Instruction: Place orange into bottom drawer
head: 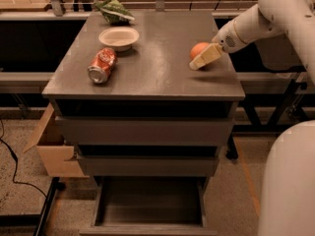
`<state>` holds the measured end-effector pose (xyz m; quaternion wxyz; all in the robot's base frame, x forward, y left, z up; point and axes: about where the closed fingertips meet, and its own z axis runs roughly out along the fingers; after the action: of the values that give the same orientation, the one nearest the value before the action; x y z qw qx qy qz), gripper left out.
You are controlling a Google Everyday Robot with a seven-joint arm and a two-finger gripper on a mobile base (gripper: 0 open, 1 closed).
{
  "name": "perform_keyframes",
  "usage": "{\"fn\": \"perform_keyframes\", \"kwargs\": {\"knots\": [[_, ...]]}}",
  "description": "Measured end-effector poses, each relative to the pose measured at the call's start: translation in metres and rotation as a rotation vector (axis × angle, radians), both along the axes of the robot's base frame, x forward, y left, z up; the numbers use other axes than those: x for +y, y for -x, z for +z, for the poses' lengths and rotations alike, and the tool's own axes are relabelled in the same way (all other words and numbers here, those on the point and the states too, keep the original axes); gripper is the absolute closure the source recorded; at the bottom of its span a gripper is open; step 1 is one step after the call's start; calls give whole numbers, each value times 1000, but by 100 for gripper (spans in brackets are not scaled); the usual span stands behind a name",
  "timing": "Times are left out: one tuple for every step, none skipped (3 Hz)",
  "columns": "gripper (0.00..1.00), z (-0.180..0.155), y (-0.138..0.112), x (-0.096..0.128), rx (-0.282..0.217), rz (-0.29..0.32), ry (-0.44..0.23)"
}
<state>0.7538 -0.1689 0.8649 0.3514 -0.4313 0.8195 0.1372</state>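
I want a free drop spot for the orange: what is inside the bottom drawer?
In the bottom drawer only a bare dark floor shows; its rear is covered by the middle drawer. The gripper is by the orange on the cabinet top.

I see my gripper (pixel 199 58) beside the orange (pixel 198 48), right on the cabinet top (pixel 157 70); can (pixel 102 65) and bowl (pixel 118 36) left. The bottom drawer (pixel 147 228) lies below.
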Motion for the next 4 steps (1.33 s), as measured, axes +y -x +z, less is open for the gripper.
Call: {"fn": "perform_keyframes", "kwargs": {"knots": [[42,-4,-2,1,-2,4,-6],[64,4,12,3,-30,40,-28],[87,31,52,14,-93,133,-82],[100,51,104,28,-126,223,-127]]}}
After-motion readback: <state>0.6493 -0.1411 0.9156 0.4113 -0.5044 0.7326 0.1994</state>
